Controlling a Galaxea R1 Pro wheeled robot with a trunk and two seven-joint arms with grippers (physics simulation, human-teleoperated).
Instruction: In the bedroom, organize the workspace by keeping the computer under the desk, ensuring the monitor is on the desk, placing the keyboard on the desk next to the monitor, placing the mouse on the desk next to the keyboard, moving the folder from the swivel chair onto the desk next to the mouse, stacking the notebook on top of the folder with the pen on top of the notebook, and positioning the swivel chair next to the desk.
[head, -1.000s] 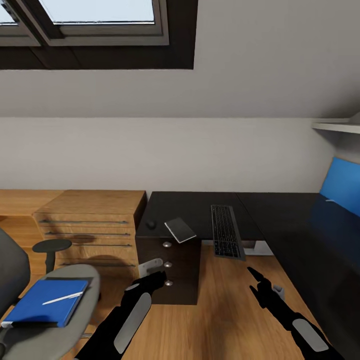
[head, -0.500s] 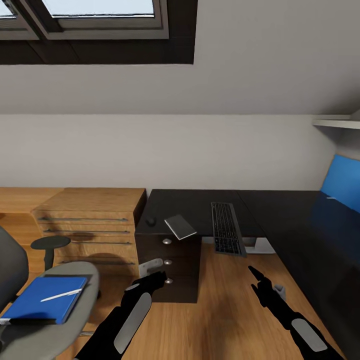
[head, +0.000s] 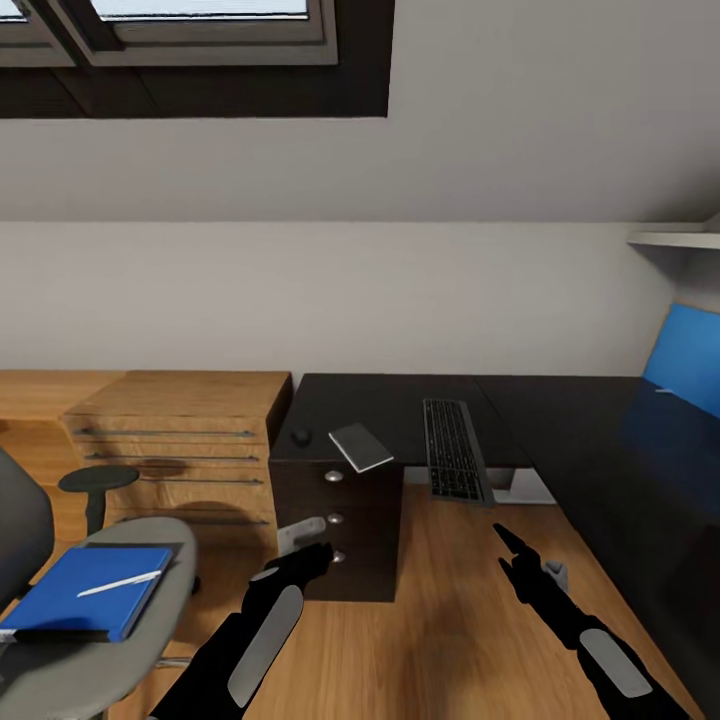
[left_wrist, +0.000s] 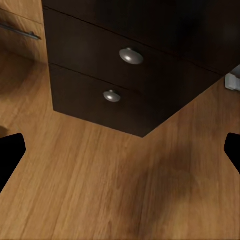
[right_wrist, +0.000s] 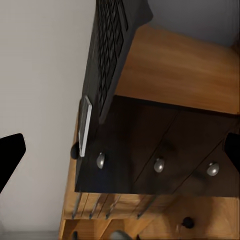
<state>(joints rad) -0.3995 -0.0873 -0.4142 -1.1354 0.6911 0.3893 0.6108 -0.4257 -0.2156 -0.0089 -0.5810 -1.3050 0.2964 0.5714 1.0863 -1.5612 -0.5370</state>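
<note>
The black desk (head: 400, 405) carries the dark keyboard (head: 453, 462), its near end hanging over the edge. The grey-white notebook (head: 360, 446) also overhangs the edge, and a small dark mouse (head: 301, 437) sits left of it. At the lower left, the grey swivel chair (head: 150, 560) holds the blue folder (head: 85, 603) with the pale pen (head: 120, 583) lying on it. My left gripper (head: 305, 558) hangs open in front of the drawer unit (head: 335, 530). My right gripper (head: 508, 545) is open over the floor below the keyboard. The right wrist view shows the keyboard (right_wrist: 112, 45) and the notebook (right_wrist: 85, 127).
A low light-wood cabinet (head: 180, 440) stands left of the desk. The desk's long wing (head: 620, 470) with its blue panel (head: 690, 360) runs along the right, under a wall shelf (head: 675, 240). Wood floor (head: 440, 620) lies between my arms. The sloped ceiling holds a skylight (head: 200, 30).
The whole picture has shifted slightly upward, so the camera moved. Both arms hold about the same pose and nothing on the desk or the chair has moved.
</note>
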